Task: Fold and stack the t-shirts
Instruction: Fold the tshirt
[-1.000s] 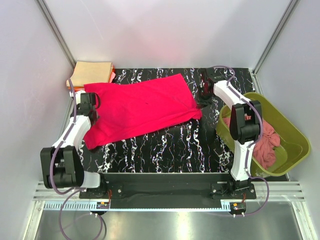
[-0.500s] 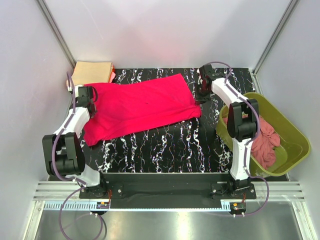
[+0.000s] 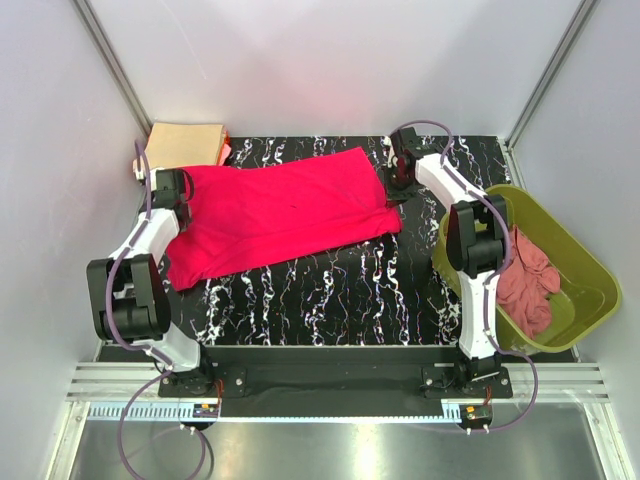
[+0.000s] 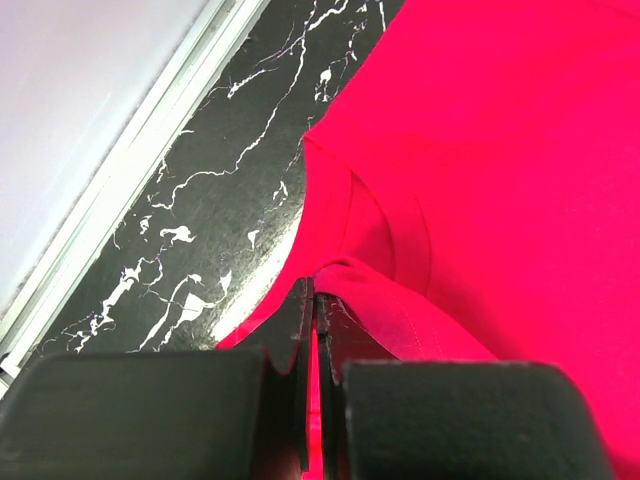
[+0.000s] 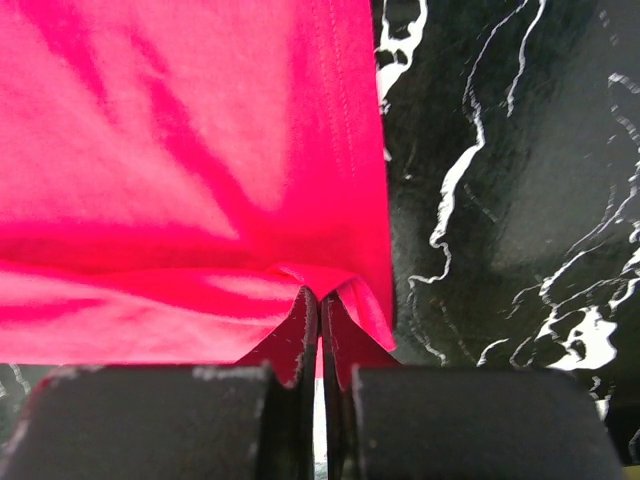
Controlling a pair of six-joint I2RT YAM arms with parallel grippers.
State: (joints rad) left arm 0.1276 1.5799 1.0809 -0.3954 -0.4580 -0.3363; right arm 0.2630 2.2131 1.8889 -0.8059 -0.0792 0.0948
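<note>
Table (image 3: 330, 290) top black w/ white marble veining; plain white walls (image 3: 320, 60) to left, right and far side. Olive tub (image 3: 585, 265) at right edge of table, dusty-rose shirt (image 3: 525, 285) bunched inside. Tan folded shirt (image 3: 185, 143) in far-left corner. Crimson shirt (image 3: 280, 212) lies spread over far half of table, between the two arms, long axis running left-right, near-left corner drooping toward the near edge. Left jaws together, clamped on a ridge of cloth at shirt's left end, beside a stitched seam (left wrist view); bare table just left of pinch. Right jaws together, clamped on hemmed right edge, cloth drawn up into a small peak at the tips; bare table just right of hem. Fabric mostly flat, a few shallow creases radiating from right pinch, colour uniform.
</note>
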